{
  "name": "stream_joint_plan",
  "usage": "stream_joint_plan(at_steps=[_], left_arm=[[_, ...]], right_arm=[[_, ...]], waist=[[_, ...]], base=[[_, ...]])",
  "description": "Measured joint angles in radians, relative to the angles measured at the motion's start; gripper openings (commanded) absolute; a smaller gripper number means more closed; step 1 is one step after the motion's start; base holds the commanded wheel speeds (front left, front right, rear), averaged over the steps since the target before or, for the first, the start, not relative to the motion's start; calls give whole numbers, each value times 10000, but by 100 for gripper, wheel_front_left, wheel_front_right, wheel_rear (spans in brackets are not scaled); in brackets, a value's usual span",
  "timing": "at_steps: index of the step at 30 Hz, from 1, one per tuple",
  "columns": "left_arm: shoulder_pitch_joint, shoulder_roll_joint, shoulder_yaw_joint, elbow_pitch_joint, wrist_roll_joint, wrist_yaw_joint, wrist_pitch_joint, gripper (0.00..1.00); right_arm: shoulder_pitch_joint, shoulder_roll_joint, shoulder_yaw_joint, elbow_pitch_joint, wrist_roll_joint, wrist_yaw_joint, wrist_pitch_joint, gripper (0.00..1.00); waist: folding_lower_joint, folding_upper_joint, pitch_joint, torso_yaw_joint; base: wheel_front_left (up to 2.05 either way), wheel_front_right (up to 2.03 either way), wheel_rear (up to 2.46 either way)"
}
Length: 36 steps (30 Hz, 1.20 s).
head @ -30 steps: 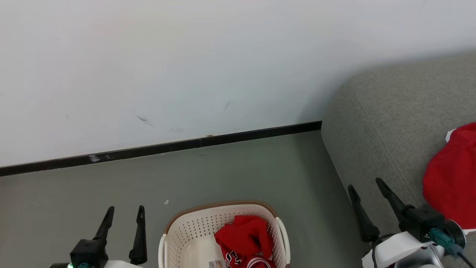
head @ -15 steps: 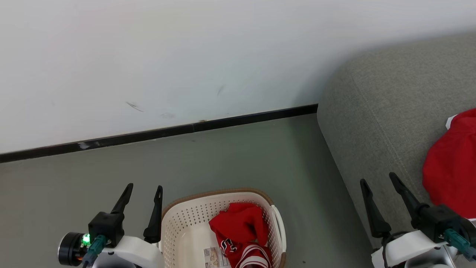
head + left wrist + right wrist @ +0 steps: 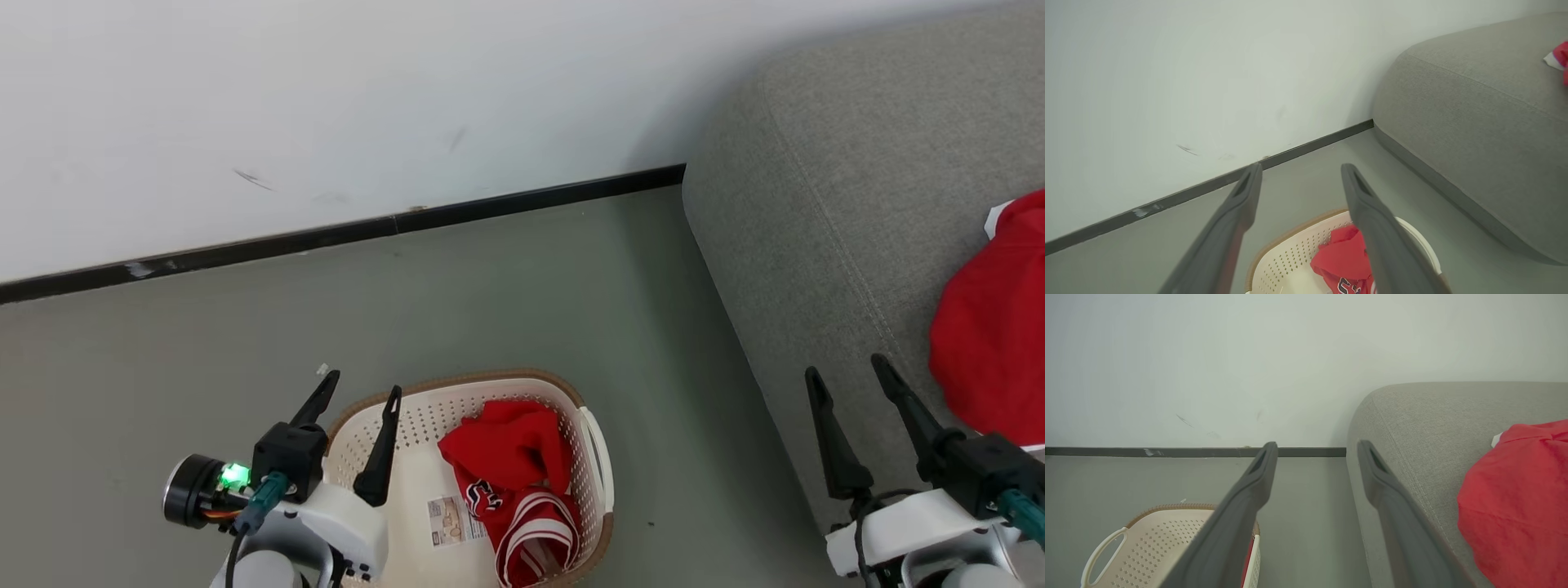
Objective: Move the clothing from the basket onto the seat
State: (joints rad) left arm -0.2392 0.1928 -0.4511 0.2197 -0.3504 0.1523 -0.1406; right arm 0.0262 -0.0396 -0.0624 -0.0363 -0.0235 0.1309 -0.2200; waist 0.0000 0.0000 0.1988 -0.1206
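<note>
1. Left gripper (image 3: 363, 384): I had it hovering over the basket's left rim, with its jaws wide apart and holding nothing.
2. Basket (image 3: 490, 377): it stood on the grey floor (image 3: 571, 286), and its paper label (image 3: 446, 521) was visible on the bottom.
3. Jersey (image 3: 522, 482): red with white stripes, it lay crumpled against the basket's right wall. It had not yet been moved, so I judged it the part of the task left to do.
4. Seat (image 3: 816, 204): it rose well to the right of the basket, with a strip of bare floor between the two.
5. Right gripper (image 3: 846, 365): it hung beyond the basket's right side, over the seat's near edge, with its jaws likewise apart and empty.
6. Plain red garment (image 3: 988, 359): it lay on the seat, farthest right of the basket, with white trim at its upper corner. I judged that share of the task done and the whole about halfway. As I read it, what remained was a descent into the basket onto the jersey.
</note>
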Motion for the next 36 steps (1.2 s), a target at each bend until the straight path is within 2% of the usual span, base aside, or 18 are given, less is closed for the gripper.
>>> stream_joint_plan(at_steps=[14, 36], left_arm=[[-1289, -169, -830, 769, 782, -497, 355, 100], [-2734, -393, -1248, 2257, 1513, -596, 380, 100]], right_arm=[[-831, 8, -173, -309, 374, 0, -105, 100], [-2149, 12, -265, -278, 972, 0, -276, 100]], waist=[[0, 0, 1338, -502], [0, 0, 3435, -1566]], base=[[0, 0, 0], [0, 0, 0]])
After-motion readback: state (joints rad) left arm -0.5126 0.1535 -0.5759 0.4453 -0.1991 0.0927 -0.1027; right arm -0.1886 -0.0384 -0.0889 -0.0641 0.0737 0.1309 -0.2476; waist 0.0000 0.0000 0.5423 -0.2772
